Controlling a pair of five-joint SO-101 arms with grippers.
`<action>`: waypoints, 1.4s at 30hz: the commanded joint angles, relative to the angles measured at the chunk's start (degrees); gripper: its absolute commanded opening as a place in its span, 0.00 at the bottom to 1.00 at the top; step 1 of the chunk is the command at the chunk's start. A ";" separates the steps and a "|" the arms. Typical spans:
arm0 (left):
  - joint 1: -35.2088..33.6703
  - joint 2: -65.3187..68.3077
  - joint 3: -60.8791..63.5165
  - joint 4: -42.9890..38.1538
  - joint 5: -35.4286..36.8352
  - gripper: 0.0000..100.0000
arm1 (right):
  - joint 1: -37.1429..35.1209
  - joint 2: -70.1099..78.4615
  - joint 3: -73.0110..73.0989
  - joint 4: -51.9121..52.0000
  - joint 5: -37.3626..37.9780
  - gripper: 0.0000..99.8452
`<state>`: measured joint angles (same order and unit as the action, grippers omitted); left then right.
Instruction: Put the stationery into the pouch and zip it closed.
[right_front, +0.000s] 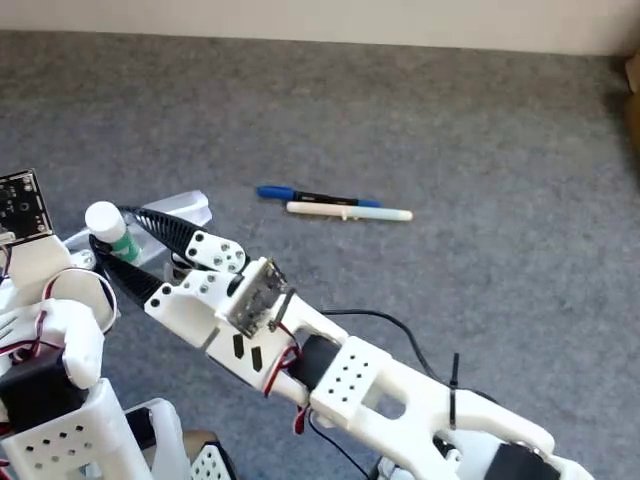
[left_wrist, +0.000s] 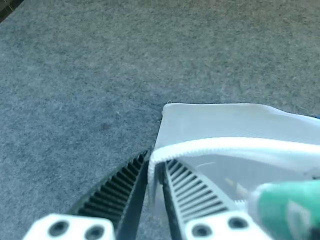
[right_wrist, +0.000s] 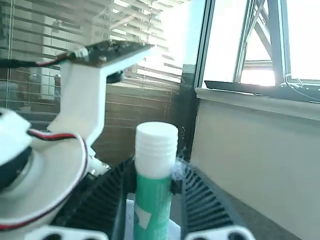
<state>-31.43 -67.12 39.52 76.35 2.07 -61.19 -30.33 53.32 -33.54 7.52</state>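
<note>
My right gripper (right_front: 113, 230) is shut on a green glue stick (right_front: 108, 226) with a white cap, held upright at the left of the table; the right wrist view shows the glue stick (right_wrist: 153, 190) clamped between the black fingers (right_wrist: 200, 200). Just behind it lies the translucent pouch (right_front: 186, 206). In the left wrist view my left gripper (left_wrist: 154, 167) is shut on the pouch's (left_wrist: 230, 125) white zip edge, with the glue stick (left_wrist: 285, 212) close beside it. A blue marker (right_front: 318, 197) and a white pen (right_front: 348, 212) lie side by side mid-table.
The surface is grey carpet (right_front: 480, 130) with open room around the pens and to the right. A pale wall edge (right_front: 320, 15) runs along the back. The left arm's white body (right_front: 50, 330) stands at the near left, and a black cable (right_front: 400, 335) trails from the right arm.
</note>
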 joint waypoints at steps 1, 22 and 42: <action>1.27 -0.04 -0.57 -1.93 0.70 0.01 | 1.19 1.71 -4.44 -1.98 1.32 0.01; 1.27 -0.04 0.13 -2.02 0.62 0.01 | 3.65 7.60 -4.44 -2.15 1.41 0.01; 1.27 -0.04 0.40 -2.73 0.62 0.01 | 3.47 -1.71 2.95 -1.63 1.67 0.18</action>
<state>-30.99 -67.21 40.40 75.30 2.07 -58.55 -28.31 56.22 -34.51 8.31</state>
